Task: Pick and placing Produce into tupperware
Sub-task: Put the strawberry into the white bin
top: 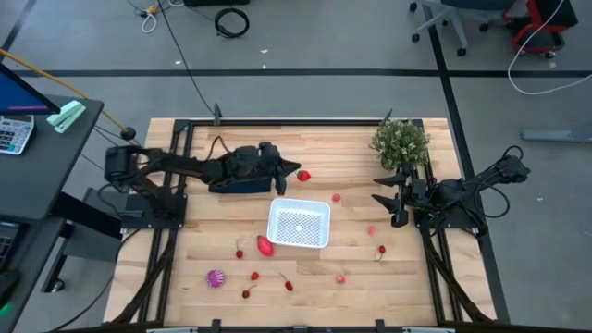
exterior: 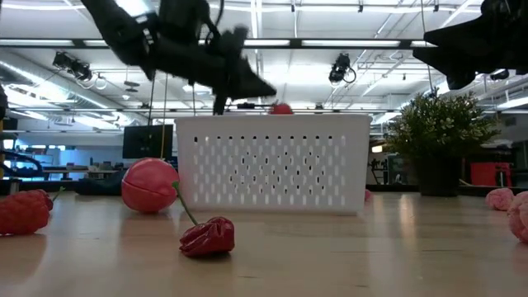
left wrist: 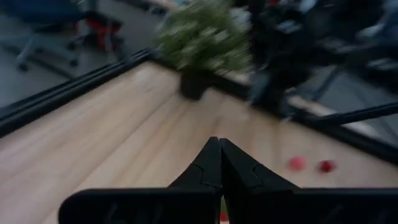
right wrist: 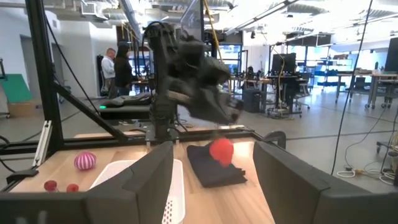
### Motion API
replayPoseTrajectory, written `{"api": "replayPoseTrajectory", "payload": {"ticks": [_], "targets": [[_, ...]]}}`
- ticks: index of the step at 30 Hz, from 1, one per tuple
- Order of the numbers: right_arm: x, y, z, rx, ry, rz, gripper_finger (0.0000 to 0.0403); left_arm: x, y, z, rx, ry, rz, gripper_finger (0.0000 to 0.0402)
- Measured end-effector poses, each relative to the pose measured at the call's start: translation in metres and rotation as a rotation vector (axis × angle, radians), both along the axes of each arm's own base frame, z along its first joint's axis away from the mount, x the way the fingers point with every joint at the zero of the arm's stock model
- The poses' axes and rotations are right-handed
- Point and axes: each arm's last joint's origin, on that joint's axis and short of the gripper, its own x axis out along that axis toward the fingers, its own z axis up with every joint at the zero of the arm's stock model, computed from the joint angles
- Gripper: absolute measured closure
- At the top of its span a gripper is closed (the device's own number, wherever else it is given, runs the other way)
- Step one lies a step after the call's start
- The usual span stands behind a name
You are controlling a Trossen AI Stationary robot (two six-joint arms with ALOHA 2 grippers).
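My left gripper (top: 294, 169) (left wrist: 219, 149) is shut and hovers above the table, just beyond the far rim of the white tupperware (top: 299, 224) (exterior: 272, 161). A small red produce piece (top: 303, 175) (right wrist: 221, 151) hangs under its tips, clear of the table. Other produce lies on the wood. It includes a larger red piece (top: 265, 246) (exterior: 149, 186), a purple ribbed ball (top: 215, 277) (right wrist: 85, 160) and several small red bits, such as one bit (top: 337, 197). My right gripper (top: 379, 189) (right wrist: 214, 186) waits open near the table's right edge, holding nothing. My left gripper has the small red piece (exterior: 282, 108) below its shut fingertips (right wrist: 233, 115). The fingers slant down from the table's left side. The piece hangs beneath them, lifted clear of the table. Which part is pinched is too thin to make out.
A dark navy folded cloth (top: 236, 185) (right wrist: 214, 168) lies under the left arm. A green potted plant (top: 400, 141) (exterior: 436, 132) stands at the far right corner. A dark red pepper-like piece (exterior: 208, 237) lies near the table's near edge. People (right wrist: 118, 68) stand in the room behind.
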Motion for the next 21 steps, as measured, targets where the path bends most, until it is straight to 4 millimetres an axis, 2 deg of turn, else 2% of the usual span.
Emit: {"api": "replayPoseTrajectory", "payload": {"ticks": [4, 10, 13, 16, 21], "targets": [[0.0, 0.0, 0.0, 0.0, 0.0, 0.0, 0.0171, -0.003, -0.038, 0.012, -0.01, -0.009, -0.121, 0.0399], [0.0, 0.0, 0.0, 0.0, 0.001, 0.0, 0.0171, -0.007, -0.089, -0.002, -0.054, 0.133, -0.26, 0.04], [0.0, 0.0, 0.0, 0.0, 0.0, 0.0, 0.0171, -0.011, -0.098, -0.017, -0.074, 0.253, -0.164, 0.0399], [0.0, 0.0, 0.0, 0.0, 0.0, 0.0, 0.0171, -0.013, -0.098, -0.03, -0.105, 0.331, -0.064, 0.0399], [0.0, 0.0, 0.0, -0.001, 0.001, 0.0, 0.0171, -0.008, -0.098, -0.048, -0.149, 0.384, -0.033, 0.0398]]}}
